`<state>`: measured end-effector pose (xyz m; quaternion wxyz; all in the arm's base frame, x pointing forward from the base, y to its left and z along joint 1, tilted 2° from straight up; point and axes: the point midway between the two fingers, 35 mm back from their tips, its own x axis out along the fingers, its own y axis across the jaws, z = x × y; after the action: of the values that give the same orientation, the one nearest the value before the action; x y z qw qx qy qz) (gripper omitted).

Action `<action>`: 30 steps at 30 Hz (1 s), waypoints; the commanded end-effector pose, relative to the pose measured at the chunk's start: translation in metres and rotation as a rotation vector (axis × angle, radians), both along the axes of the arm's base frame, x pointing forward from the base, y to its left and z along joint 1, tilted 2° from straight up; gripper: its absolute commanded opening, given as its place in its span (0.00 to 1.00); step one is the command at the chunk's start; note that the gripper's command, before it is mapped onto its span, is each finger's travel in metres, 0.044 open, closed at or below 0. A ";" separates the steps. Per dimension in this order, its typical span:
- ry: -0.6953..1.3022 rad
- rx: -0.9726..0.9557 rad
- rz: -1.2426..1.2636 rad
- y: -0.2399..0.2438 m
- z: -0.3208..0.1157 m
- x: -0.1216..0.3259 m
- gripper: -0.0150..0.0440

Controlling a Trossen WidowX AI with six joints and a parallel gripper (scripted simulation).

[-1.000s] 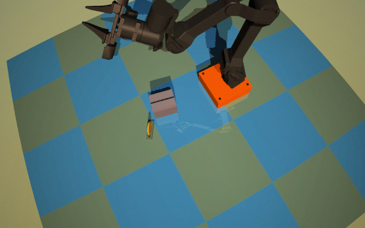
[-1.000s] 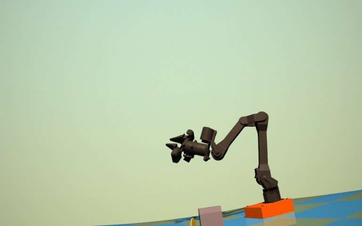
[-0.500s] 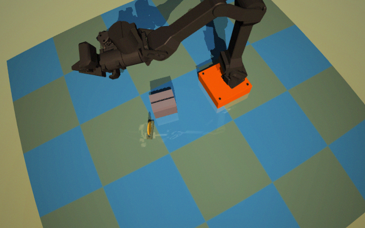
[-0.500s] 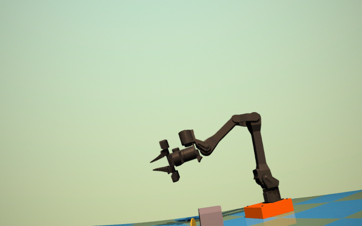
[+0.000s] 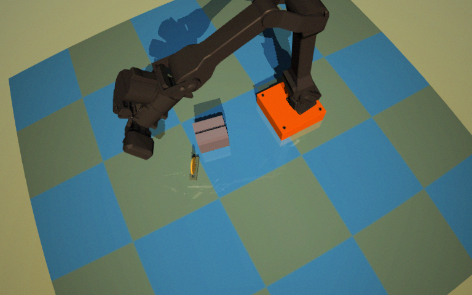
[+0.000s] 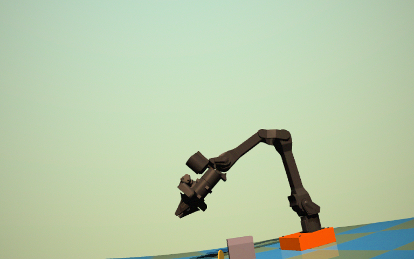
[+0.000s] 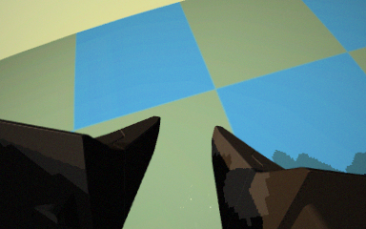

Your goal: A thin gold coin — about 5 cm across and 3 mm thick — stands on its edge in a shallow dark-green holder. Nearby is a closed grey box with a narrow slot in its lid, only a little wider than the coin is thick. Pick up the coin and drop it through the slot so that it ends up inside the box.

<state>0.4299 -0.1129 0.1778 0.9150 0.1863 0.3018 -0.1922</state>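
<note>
The gold coin (image 5: 193,165) (image 6: 220,254) stands on edge in its small dark holder (image 5: 193,178), just beside the box. The closed grey box (image 5: 213,139) (image 6: 241,246) looks pinkish here; its narrow dark slot runs across the lid in the top view. My gripper (image 7: 186,128) (image 6: 178,216) is partly open and empty, the two fingertips a moderate gap apart. It hangs high above the floor and points down at a slant, out to the coin's side away from the arm's base. The coin and box are not in the wrist view.
The orange base block (image 5: 280,109) (image 6: 318,239) of the arm stands to the right of the box in the top and exterior views. The arm's forearm (image 5: 209,55) passes high behind the box in the top view. The floor is a blue and green checkered mat (image 5: 304,204) (image 7: 137,72).
</note>
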 end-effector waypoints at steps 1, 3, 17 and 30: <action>0.558 -0.332 0.732 0.060 -0.049 -0.035 0.53; 0.638 -0.375 0.886 0.069 -0.052 -0.046 0.53; 0.823 -0.460 1.369 0.093 -0.055 -0.080 0.53; 0.823 -0.460 1.369 0.092 -0.090 -0.077 0.53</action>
<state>0.3566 -0.0226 0.1119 0.6712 -0.3202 0.6035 0.2877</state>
